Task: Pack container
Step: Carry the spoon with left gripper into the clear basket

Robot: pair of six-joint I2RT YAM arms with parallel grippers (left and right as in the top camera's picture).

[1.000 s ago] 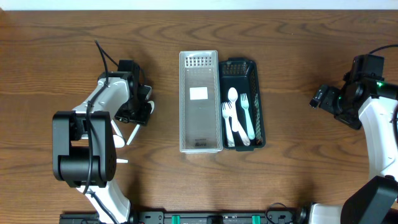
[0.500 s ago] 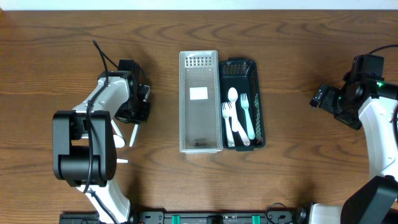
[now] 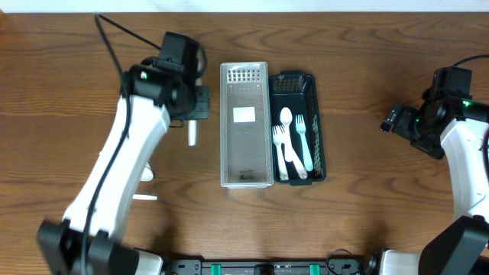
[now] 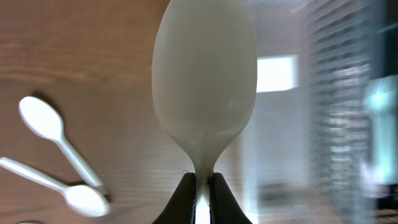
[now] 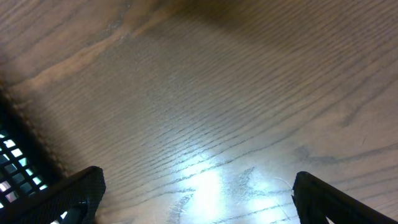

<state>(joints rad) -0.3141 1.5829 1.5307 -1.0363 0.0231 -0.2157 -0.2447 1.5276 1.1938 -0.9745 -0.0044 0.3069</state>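
My left gripper (image 4: 201, 186) is clamped on the handle of a white spoon (image 4: 205, 81), aloft just left of the clear tray (image 3: 246, 153), so I judge this the carry step. Next I'd swing right over the clear tray and release. My right gripper (image 5: 199, 199) hangs spread and empty at the right edge.

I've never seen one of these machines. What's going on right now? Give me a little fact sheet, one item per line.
Left gripper: shut on a white spoon, held above the table beside the clear container
Right gripper: open, holding nothing, over bare wood on the right
Clear container: no cutlery inside, only a white label
Black basket: against the clear container's right side, holds white cutlery
Loose spoons: two lying on the table
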